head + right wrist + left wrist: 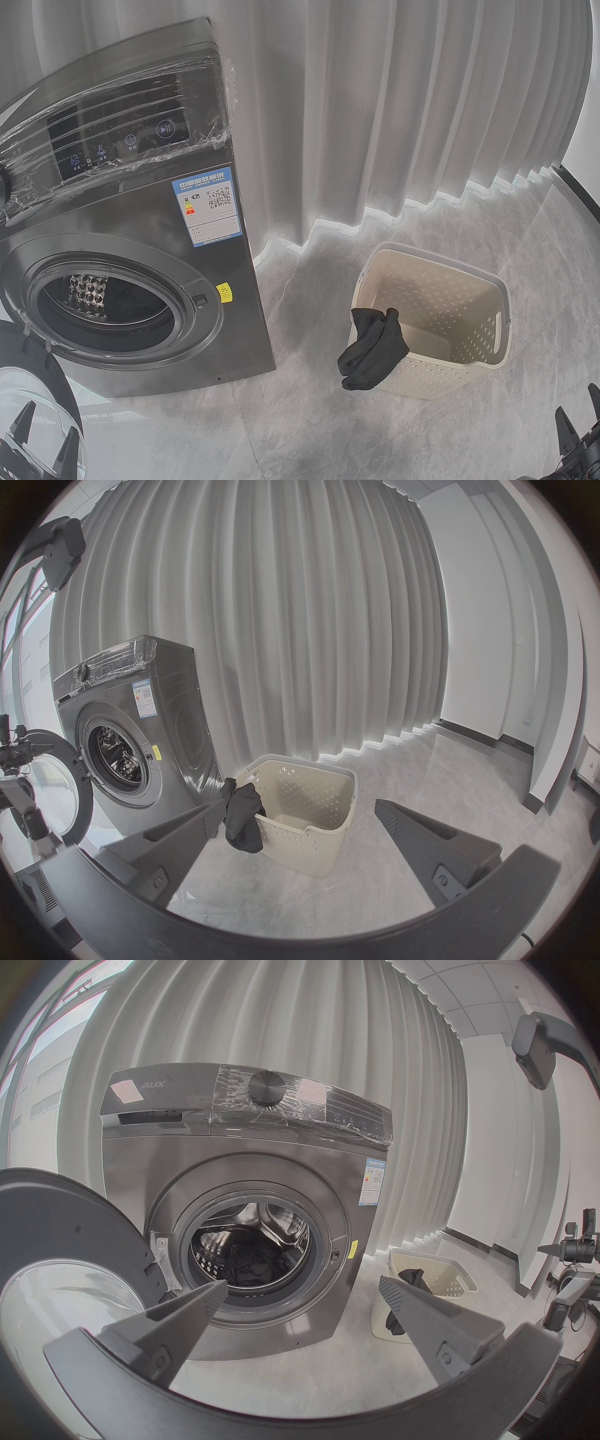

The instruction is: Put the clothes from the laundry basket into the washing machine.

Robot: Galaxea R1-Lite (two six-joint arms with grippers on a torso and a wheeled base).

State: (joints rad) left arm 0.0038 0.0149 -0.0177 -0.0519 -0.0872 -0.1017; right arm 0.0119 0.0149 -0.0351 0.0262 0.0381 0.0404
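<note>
Clothes (374, 350), perhaps trousers, overhang laundry basket (437, 294).

Laundry corner, washing machine (125, 250), curtains (406, 106), tiled floor (312, 412)

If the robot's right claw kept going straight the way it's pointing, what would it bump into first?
Probably the laundry basket: it sits straight ahead of the open right gripper, the black garment on its rim a little aside.

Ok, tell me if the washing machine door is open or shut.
Open. The door hangs swung aside from the washing machine, leaving the drum uncovered, dark clothes inside.
</note>
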